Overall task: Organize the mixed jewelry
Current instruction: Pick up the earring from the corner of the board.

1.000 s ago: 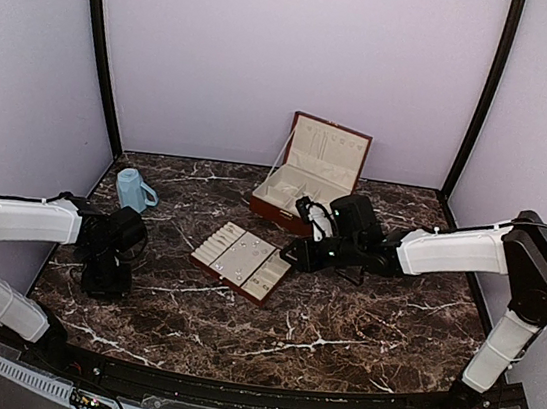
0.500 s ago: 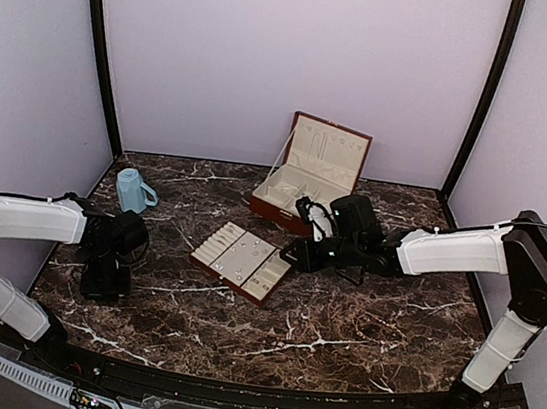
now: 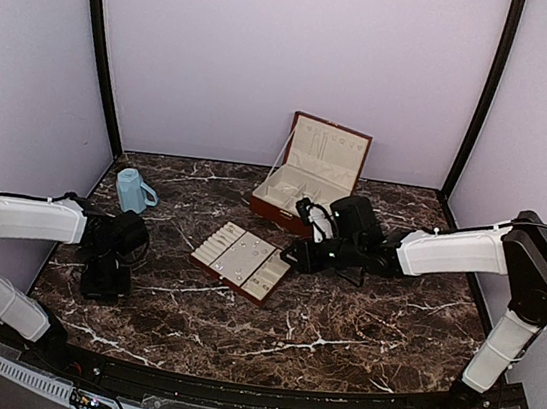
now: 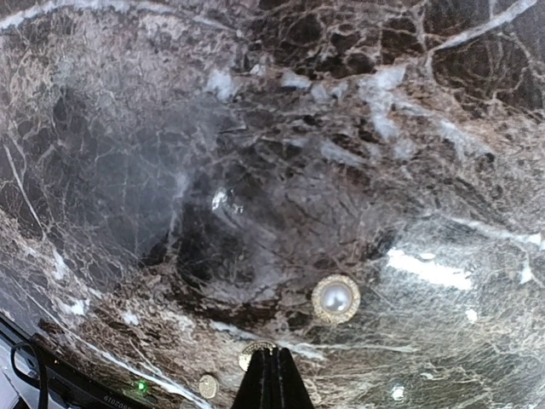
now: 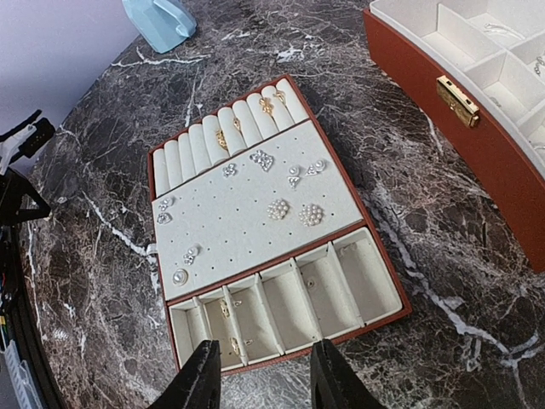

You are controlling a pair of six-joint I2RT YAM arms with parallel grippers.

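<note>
On the marble in the left wrist view lie pieces of the mixed jewelry: a gold-rimmed pearl stud (image 4: 335,299), a small gold disc (image 4: 208,386) and a small gold ring-shaped piece (image 4: 254,348). My left gripper (image 4: 272,365) points down at the table, shut, its tips pinching the edge of the ring-shaped piece. My right gripper (image 5: 264,385) hovers open just off the near edge of the cream-lined tray (image 5: 376,317), with nothing between its fingers. The tray holds pearl clusters (image 5: 294,211), sparkly studs and several gold pieces. From above, the left gripper (image 3: 105,281) is at the left and the right gripper (image 3: 297,256) is beside the tray (image 3: 264,289).
The red-brown hinged box (image 3: 273,210) stands open behind the tray, its brass clasp (image 5: 456,100) facing the right gripper. A blue cup (image 3: 134,189) sits at the back left. Bare marble spreads along the front of the table.
My left gripper's jaws have closed at the table surface, and its arm shifted slightly. The right arm, tray and box have not moved.
</note>
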